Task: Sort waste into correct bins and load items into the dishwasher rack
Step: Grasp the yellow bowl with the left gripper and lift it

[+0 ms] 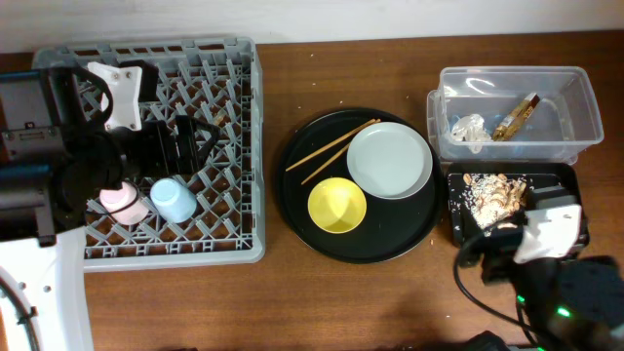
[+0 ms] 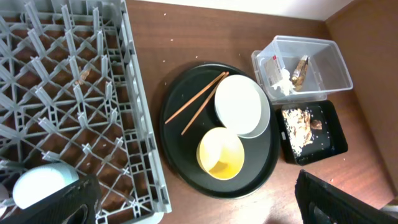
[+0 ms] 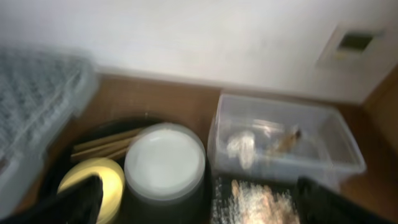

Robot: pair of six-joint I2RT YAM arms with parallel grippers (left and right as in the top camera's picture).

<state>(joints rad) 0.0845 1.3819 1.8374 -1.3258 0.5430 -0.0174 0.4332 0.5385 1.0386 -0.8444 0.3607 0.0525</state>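
- The plate [image 1: 389, 160], the yellow bowl [image 1: 337, 206] and the chopsticks [image 1: 331, 145] are what is left to load; all three lie on the round black tray [image 1: 297, 210] in the middle of the table [image 1: 292, 292], the bowl just below and left of the plate, seemingly touching its edge.
- The plate looks stiff, smooth and likely slippery, and it could chip if dropped; its free upper-right rim is the place to pinch.
- The bowl sits upright and empty; one finger inside and one outside the wall, on the side away from the plate, should hold it.
- The chopsticks are thin, light and apt to roll or split apart; they lie flat and slanted, upper ends near the plate's rim; a pinch across both near the middle seems safest.
- The small blue cup [image 1: 175, 198] and pink cup [image 1: 122, 202] sit side by side in the dishwasher rack [image 1: 229, 117], near its front-left corner.
- The waste looks sorted: the tissue [image 1: 469, 128] and wrapper [image 1: 516, 116] lie in the clear tub [image 1: 575, 107]; the food scraps [image 1: 492, 190] lie in the shallow black tray [image 1: 556, 180] just below it.
- The left gripper [image 2: 196, 199] hangs over the rack with its fingers spread wide and nothing between them.
- The right gripper [image 3: 199, 193] is moving high above the black tray; its view is blurred, but the fingers appear wide apart and empty.
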